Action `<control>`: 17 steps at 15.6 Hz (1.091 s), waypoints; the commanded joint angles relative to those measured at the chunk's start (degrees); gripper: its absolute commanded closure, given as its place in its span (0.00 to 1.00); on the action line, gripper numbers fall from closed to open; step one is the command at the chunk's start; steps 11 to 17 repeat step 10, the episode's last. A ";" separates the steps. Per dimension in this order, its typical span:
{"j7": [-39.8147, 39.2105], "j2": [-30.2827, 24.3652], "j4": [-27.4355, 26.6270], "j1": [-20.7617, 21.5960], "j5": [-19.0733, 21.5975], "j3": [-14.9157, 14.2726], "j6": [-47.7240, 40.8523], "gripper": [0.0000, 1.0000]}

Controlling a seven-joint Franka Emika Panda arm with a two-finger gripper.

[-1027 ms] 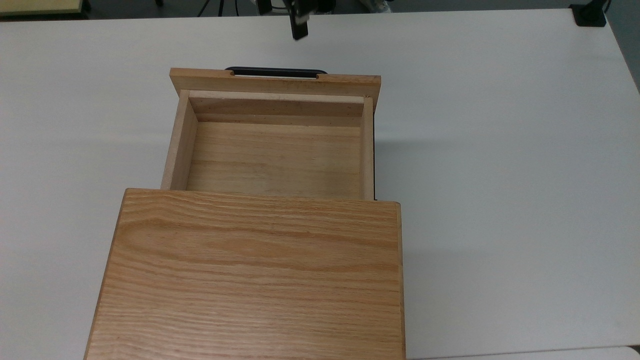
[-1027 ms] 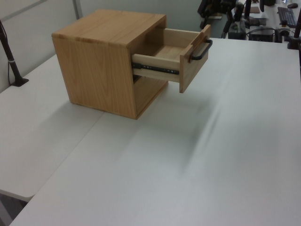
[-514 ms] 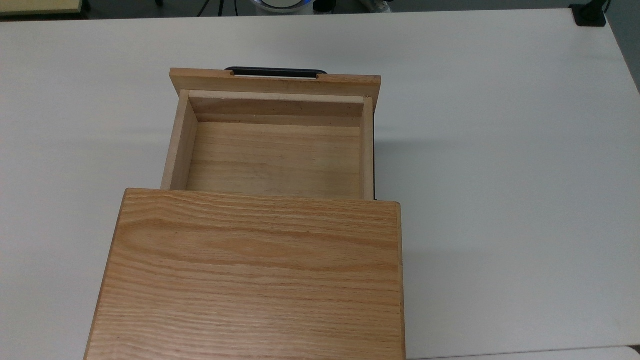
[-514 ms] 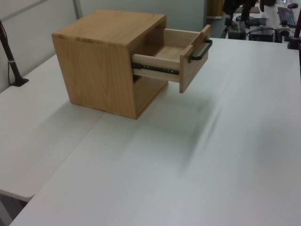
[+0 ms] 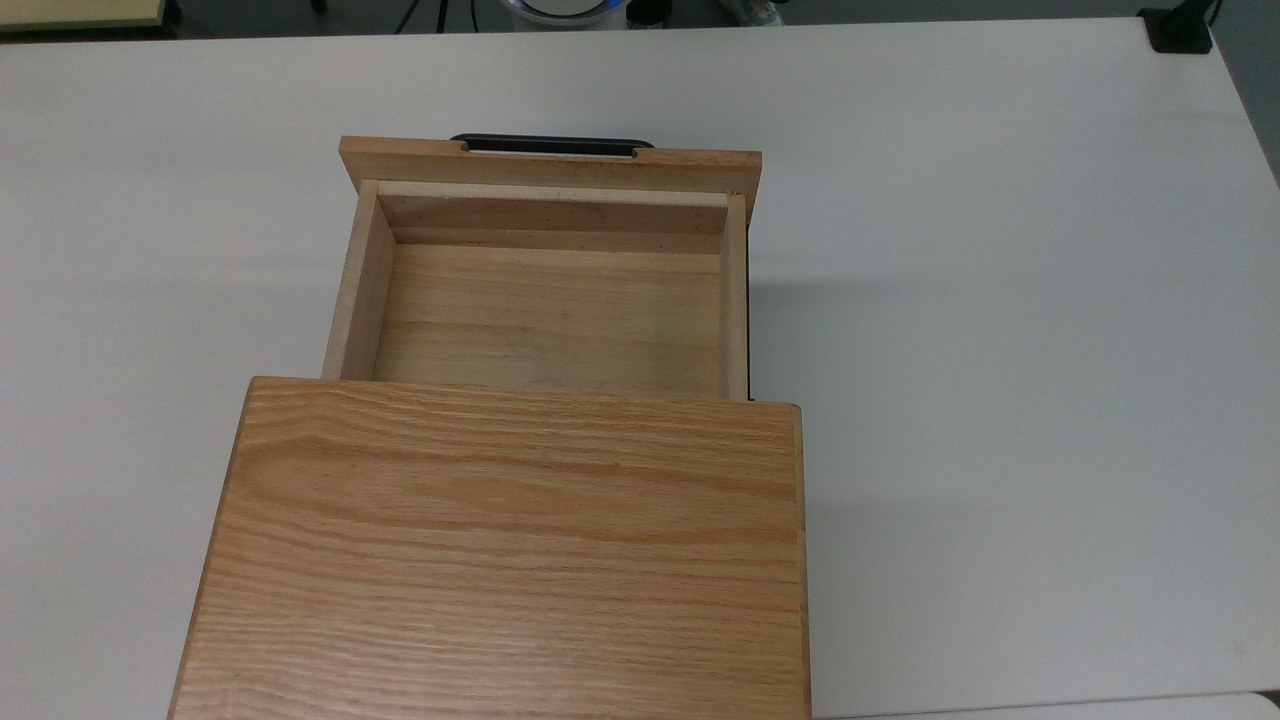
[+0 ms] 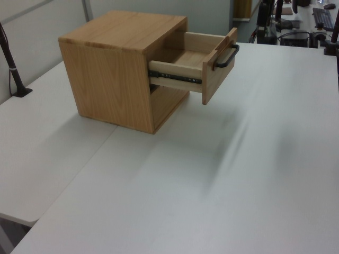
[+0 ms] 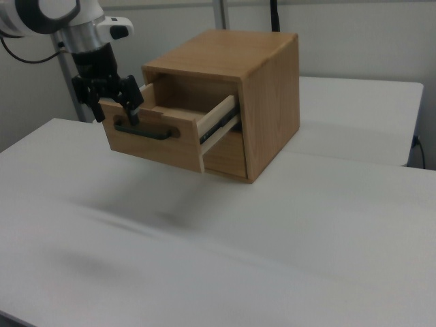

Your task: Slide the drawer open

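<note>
Lighting even and bright, diffuse overhead source; no hard glare on the white counter (image 5: 1000, 300); soft shadow falls to the top view's right of the cabinet (image 5: 500, 560) and the drawer (image 5: 550, 300); in the left view a faint streaked shadow smears across the counter below the drawer front; the right view shows a similar blurred dark patch under the drawer; wood grain crisp in the top view; left view background soft; slight colour noise.
</note>
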 commanded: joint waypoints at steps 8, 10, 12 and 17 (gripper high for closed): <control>0.93 5.93 7.90 0.19 0.79 -0.43 -4.01 0.00; 1.21 5.85 7.99 0.19 0.88 -0.43 -3.91 0.00; 1.21 5.85 7.99 0.19 0.88 -0.43 -3.91 0.00; 1.21 5.85 7.99 0.19 0.88 -0.43 -3.91 0.00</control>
